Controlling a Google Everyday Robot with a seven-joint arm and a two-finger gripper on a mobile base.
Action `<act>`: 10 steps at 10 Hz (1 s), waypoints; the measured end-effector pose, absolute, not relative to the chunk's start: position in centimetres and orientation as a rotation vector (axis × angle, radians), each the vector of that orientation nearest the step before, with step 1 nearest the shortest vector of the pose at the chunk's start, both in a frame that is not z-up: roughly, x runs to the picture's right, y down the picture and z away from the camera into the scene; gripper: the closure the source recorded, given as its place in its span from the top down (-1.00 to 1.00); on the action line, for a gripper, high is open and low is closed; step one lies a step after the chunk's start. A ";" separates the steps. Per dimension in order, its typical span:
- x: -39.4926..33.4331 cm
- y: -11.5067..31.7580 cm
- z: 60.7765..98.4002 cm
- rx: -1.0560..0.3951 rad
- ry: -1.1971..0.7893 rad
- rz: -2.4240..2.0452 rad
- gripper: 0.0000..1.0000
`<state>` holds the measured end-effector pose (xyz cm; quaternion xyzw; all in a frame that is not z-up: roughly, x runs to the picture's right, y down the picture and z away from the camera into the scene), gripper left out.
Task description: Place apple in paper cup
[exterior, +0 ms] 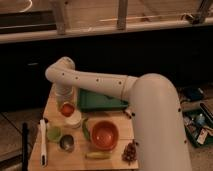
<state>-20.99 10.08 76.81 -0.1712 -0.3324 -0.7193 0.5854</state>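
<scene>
Because the apple has to end up in the paper cup, my gripper (65,101) hangs straight down over the paper cup (74,121). It is at the end of a white arm (95,82) that reaches in from the right and bends downward at its elbow. Whether the gripper is open or closed I cannot tell, since its tip merges with the fruit from this angle.

The apple (67,109), small, round and red-orange, is directly under the gripper, over the back-left part of the paper cup's mouth. It looks to be at or just above the rim. I cannot tell whether it already rests inside or is being carried. My judgement is that lowering it into the cup is the step in hand, and that the vertical approach keeps the fruit over the opening.

Other containers stand around the paper cup:
- A small light-green cup (53,133) is just beside it, toward the camera and left; I cannot see what it holds.
- A small grey metal cup (66,143) is nearer the camera and appears empty.
- A large orange-red bowl (104,135) is to its right and nearer the camera, and also appears empty.
- A flat green tray (100,101) lies behind it and to the right, with nothing visible in it.

All of them share a wooden table (75,161).
</scene>
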 end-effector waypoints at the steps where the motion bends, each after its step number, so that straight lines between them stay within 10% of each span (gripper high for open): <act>1: -21.0 10.0 76.8 -0.399 -0.775 -1.679 -0.14; 10: -20.9 10.1 76.8 -0.396 -0.775 -1.687 -0.13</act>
